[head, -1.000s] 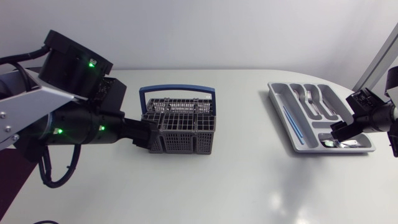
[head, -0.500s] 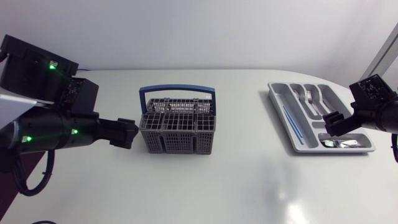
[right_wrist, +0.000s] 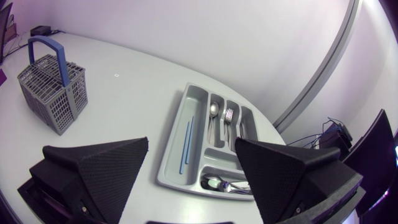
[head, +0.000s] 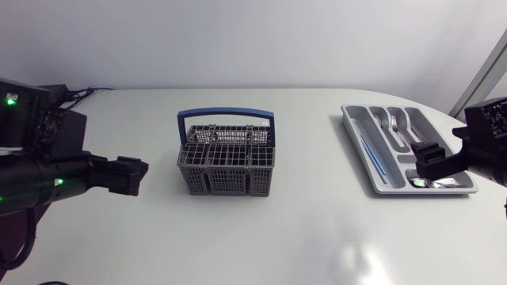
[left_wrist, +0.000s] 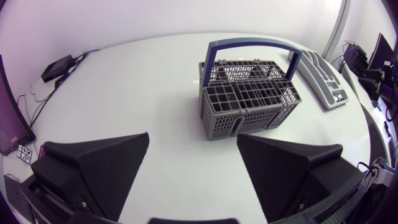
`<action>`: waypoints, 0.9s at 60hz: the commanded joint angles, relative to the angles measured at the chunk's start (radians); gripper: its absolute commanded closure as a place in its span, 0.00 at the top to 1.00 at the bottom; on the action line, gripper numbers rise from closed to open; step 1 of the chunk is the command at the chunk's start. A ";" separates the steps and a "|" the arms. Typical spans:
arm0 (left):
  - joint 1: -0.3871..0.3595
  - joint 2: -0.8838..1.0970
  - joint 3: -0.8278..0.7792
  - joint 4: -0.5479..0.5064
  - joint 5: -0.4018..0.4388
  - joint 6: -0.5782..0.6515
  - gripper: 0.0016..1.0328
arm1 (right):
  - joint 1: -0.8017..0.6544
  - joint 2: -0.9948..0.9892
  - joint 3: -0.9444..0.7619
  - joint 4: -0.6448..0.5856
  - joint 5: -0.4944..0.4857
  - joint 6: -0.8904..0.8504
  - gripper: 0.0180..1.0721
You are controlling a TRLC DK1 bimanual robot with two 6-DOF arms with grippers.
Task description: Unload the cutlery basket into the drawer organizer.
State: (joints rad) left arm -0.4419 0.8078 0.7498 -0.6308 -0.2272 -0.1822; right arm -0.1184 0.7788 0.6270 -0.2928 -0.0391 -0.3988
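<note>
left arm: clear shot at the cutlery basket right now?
Probably yes. The left pincer is open and faces the cutlery basket, with only bare table between them. The right pincer is far off, by the drawer organizer.

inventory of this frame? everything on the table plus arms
cutlery basket: 1, grey with blue handle, mid-table; no cutlery visible inside
drawer organizer: 1, grey, right side of the table
blue sticks: 2, blue, in the organizer's long outer compartment
spoon: 1, silver, in a middle compartment
fork: 1, silver, in the compartment beside the spoon
small cutlery: count unclear, silver, in the organizer's cross compartment
table: 1, white, under everything
left gripper: 1, black, open and empty, apart from the basket on its right
right gripper: 1, black, open and empty, by the organizer's cross-compartment end
</note>
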 commanded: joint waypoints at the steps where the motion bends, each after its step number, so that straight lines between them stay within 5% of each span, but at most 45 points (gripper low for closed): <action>1: 0.012 -0.035 -0.043 0.000 -0.015 0.016 0.96 | 0.008 -0.041 -0.035 -0.017 0.007 0.038 0.95; 33: 0.103 -0.245 -0.168 0.031 -0.038 0.041 0.96 | 0.054 -0.277 -0.156 -0.020 0.036 0.077 0.95; 54: 0.157 -0.443 -0.268 0.046 -0.064 0.067 0.96 | 0.077 -0.462 -0.328 0.094 0.037 0.194 0.95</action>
State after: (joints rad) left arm -0.3115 0.4011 0.5117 -0.6006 -0.2783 -0.1497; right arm -0.0525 0.3527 0.3473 -0.2268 -0.0093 -0.2546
